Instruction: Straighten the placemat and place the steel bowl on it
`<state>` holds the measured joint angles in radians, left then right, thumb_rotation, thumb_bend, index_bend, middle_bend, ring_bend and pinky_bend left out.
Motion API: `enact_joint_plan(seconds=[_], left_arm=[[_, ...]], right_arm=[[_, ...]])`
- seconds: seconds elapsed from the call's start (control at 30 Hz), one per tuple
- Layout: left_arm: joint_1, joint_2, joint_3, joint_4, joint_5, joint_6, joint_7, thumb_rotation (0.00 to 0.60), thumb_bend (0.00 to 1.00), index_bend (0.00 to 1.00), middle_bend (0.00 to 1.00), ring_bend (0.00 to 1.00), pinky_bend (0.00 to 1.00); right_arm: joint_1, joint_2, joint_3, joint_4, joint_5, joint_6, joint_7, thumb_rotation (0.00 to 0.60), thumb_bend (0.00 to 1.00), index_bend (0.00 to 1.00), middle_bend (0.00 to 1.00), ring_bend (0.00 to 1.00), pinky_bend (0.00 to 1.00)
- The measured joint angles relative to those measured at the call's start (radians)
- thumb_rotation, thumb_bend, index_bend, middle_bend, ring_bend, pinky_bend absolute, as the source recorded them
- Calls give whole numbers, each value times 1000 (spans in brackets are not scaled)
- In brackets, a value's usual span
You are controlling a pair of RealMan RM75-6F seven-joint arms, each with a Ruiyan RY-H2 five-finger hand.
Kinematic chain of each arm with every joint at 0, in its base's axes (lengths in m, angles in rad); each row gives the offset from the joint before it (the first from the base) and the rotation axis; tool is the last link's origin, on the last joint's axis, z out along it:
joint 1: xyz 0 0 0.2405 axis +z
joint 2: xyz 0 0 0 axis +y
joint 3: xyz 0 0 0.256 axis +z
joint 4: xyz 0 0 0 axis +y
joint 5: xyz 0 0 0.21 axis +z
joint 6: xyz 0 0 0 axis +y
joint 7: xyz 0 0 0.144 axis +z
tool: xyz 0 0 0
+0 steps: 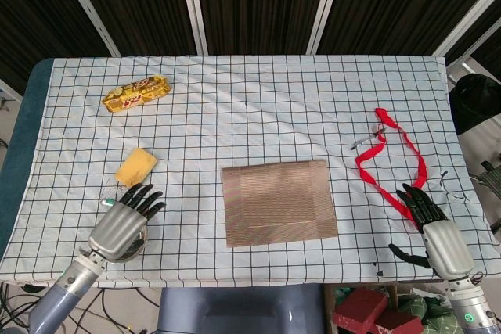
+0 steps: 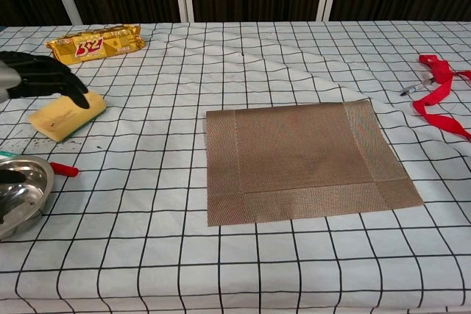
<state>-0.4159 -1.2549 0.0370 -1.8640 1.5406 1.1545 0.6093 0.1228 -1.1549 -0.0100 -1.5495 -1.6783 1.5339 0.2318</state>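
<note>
1. Overhead, the left hand is held with fingers spread, grasping nothing, above the steel bowl.
2. Centrally, the brown placemat is laid on the checked tablecloth.
3. Rightward, the right hand is held aloft empty, fingers apart.
4. Behind, dark slatted panels are seen.

Two cameras on one table: a high overhead view and a low, close view from the near edge.

The head view looks steeply down from above the near side, far enough off to take in the whole checked tablecloth, the dark slatted wall behind it, and both hands at the bottom corners, the left hand and the right hand. The chest view sits lower and nearer, facing across the table at a shallow angle toward the same wall, cropping the near corners. Both views share the placemat, sponge, yellow snack packet and red strap.
</note>
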Motion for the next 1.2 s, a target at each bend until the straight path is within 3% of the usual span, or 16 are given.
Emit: enact_joint_plan(seconds=[0.57, 1.2], left_arm=[[-199, -351, -119, 58, -324, -181, 327, 600, 109, 303, 159, 58, 115], [-325, -551, -112, 196, -466, -174, 426, 600, 112, 297, 162, 58, 115]], right_arm=[[-1, 8, 16, -6, 23, 5, 51, 600, 126, 81, 0, 0, 168], [-2, 19, 26, -19, 43, -2, 89, 600, 127, 80, 0, 0, 168]])
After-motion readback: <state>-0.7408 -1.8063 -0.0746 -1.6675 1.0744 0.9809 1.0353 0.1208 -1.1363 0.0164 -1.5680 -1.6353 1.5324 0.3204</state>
